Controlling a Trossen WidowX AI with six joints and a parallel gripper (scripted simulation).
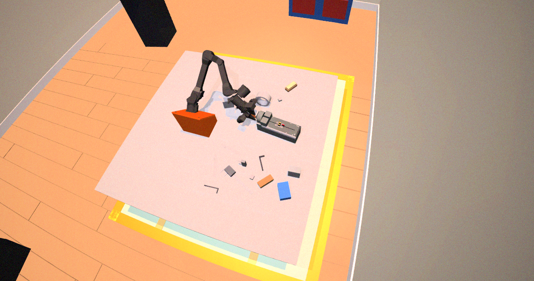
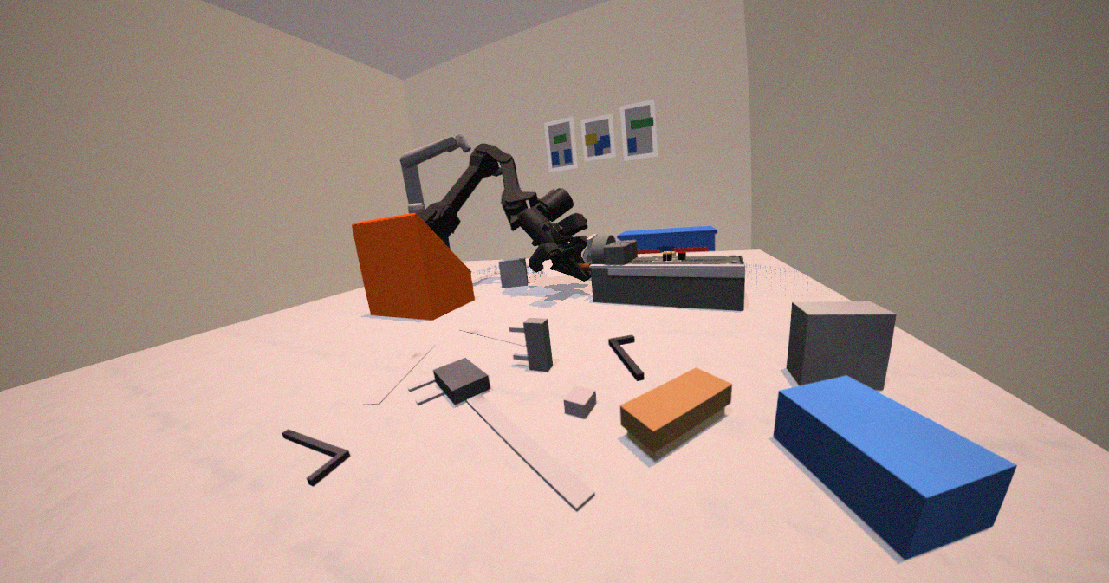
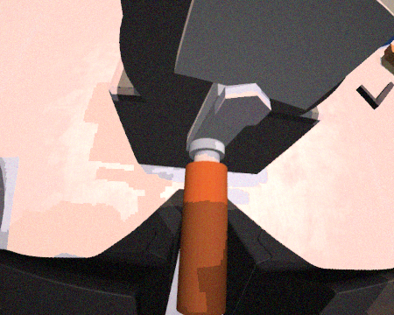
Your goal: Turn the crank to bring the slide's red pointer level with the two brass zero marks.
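With its fingers clenched around the orange crank handle (image 3: pixel 205 245), the gripper (image 1: pixel 254 116) (image 2: pixel 586 269) (image 3: pixel 199 199) sits at the left end of the slide machine (image 1: pixel 278 132) (image 2: pixel 666 288) (image 3: pixel 214 149). From the top, the machine's long axis runs from left to right, its right end slanting nearer; the red pointer (image 1: pixel 283 125) lies along the slot.

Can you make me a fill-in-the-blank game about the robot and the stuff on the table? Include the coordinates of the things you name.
1. The black gripper (image 1: pixel 253 116) (image 2: pixel 586 271) (image 3: pixel 199 199) is shut on the ____ cylindrical handle.
2. The small pointer (image 1: pixel 283 125) on the long dark machine (image 1: pixel 278 132) (image 2: pixel 668 288) is coloured ____.
3. The big block nearest the camera in the exterior view is coloured ____.
4. Each flat black bar (image 1: pixel 260 163) (image 2: pixel 626 358) with one bend is shaped like the letter ____.

Missing words: orange; red; blue; L.
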